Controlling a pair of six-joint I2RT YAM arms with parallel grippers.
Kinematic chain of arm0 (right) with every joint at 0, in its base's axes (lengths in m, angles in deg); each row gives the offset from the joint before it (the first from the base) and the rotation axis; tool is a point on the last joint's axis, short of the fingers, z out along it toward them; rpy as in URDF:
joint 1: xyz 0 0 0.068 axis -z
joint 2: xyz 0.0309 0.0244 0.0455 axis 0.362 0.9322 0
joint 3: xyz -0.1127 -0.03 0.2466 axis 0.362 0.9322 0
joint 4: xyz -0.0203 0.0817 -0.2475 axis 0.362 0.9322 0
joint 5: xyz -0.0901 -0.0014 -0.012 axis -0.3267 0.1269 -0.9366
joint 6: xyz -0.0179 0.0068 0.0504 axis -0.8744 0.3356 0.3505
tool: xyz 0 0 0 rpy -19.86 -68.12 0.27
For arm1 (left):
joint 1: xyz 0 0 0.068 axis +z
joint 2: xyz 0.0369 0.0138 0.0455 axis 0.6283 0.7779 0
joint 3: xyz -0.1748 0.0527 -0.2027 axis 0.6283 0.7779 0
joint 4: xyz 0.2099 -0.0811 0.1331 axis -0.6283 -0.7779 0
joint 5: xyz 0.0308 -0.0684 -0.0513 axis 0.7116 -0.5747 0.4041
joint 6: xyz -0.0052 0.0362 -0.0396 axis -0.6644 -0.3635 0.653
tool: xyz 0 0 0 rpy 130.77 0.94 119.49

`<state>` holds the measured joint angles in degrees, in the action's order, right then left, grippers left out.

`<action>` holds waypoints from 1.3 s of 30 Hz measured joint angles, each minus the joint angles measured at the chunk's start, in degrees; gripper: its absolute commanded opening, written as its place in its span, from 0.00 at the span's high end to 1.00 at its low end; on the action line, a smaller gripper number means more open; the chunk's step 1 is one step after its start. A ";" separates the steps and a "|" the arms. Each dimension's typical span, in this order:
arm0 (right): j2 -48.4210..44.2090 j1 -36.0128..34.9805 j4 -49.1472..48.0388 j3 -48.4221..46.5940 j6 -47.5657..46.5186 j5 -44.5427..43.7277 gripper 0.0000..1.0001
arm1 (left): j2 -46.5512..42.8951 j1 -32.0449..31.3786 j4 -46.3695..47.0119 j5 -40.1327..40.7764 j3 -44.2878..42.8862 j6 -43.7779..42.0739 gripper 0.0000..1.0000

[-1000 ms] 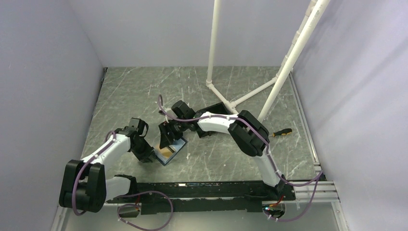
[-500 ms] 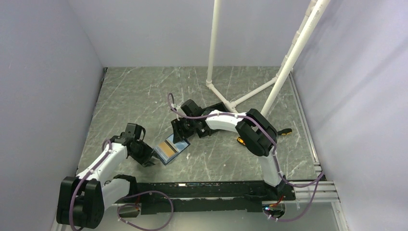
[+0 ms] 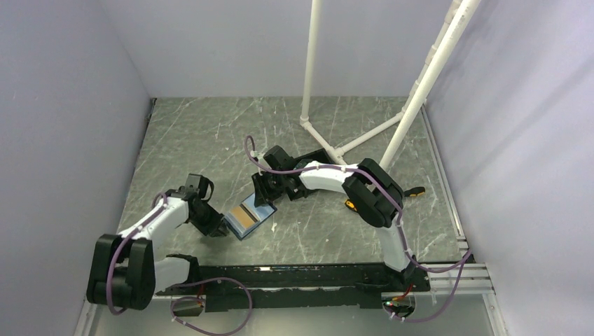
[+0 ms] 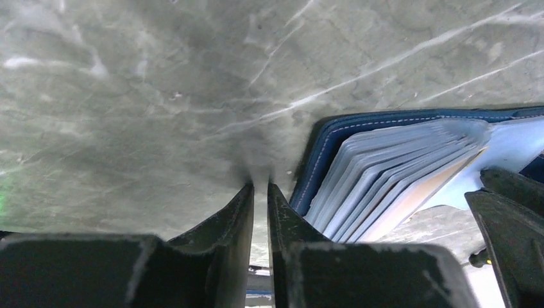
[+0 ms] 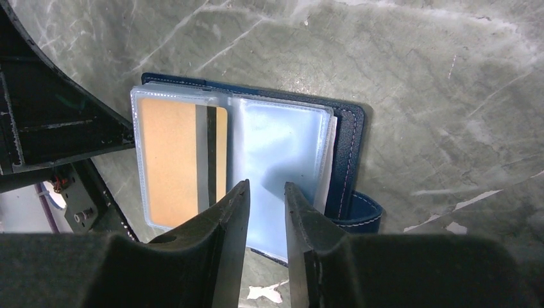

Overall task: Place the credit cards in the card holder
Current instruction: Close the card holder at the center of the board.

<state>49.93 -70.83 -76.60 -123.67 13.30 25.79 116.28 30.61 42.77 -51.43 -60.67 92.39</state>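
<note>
The dark-blue card holder [image 3: 249,218] lies open on the table with its clear sleeves fanned out [image 4: 398,173]. An orange-gold credit card [image 5: 176,160] with a dark stripe sits inside the left clear sleeve. The sleeve beside it [image 5: 276,147] looks empty. My right gripper [image 5: 266,189] hovers over the holder's far right end, jaws open a finger's width with nothing between them. My left gripper [image 4: 260,187] rests by the holder's left edge, its jaws open only a narrow slit on bare table. In the top view the left gripper [image 3: 213,225] and the right gripper [image 3: 265,192] flank the holder.
A black open box [image 3: 312,164] sits behind the right arm. An orange-handled screwdriver [image 3: 413,191] lies to the right. White pipe struts [image 3: 308,70] rise from the back of the table. Purple walls enclose three sides.
My right gripper has drawn back from over the holder toward the upper right, uncovering the orange card. Both grippers' jaws have narrowed. The left arm dipped and came back beside the holder.
</note>
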 measured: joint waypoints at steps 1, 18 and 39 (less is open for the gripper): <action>0.02 0.00 -0.11 0.00 0.07 0.02 0.71 | 1.53 0.00 0.09 -0.57 -0.59 -0.83 0.83; 1.64 0.35 -3.34 0.00 3.17 2.73 0.72 | -7.67 0.35 22.86 -10.91 4.11 -5.22 0.67; -3.15 -0.09 13.40 -3.43 1.95 -6.29 0.50 | 7.69 -2.23 36.26 -18.88 -2.38 -7.87 0.71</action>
<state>46.78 -70.91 -63.20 -127.10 15.25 19.50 123.97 28.38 79.03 -70.32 -63.06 84.52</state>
